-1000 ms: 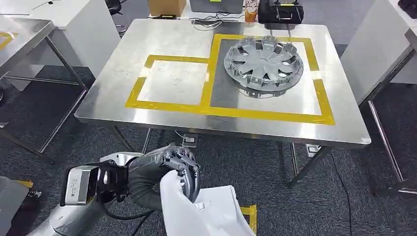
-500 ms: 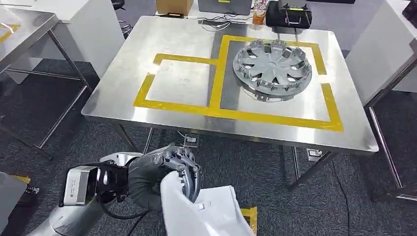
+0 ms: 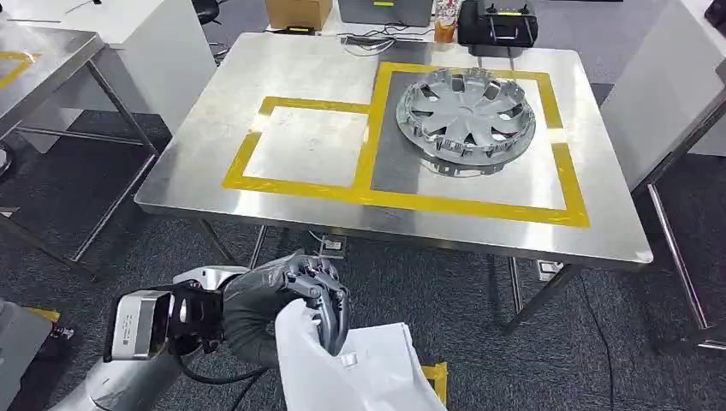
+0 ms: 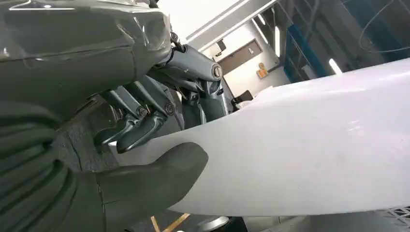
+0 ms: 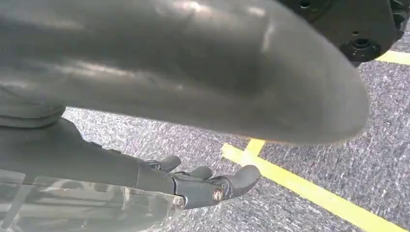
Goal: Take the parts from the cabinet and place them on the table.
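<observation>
I am gripping a white panel point(image 3: 360, 372) in my left hand point(image 3: 295, 304), low in front of my body and short of the table point(image 3: 205, 120). In the left wrist view my thumb point(image 4: 159, 176) is pressing on one face of the panel while my dark fingers point(image 4: 140, 128) are curling over the opposite side, so the hold is a clamp across its thin edge.

From the head view the panel is running from my hand away toward my right and downward, out past the bottom of the picture; that is its long axis as far as I can judge, since its far end is cut off. Its broad pale face is turning upward.

What the coming move depends on is that the table is lying ahead of and above my hand, its near edge between me and the smaller yellow square point(image 3: 300, 145). That square is sitting on my left side, nearer my left arm, and I am judging it the likely spot. The hubcap point(image 3: 467, 116) is already lying in the larger frame beside it.

My right hand point(image 5: 203, 186) is hanging over the carpet, grasping nothing, fingers loosely apart.
</observation>
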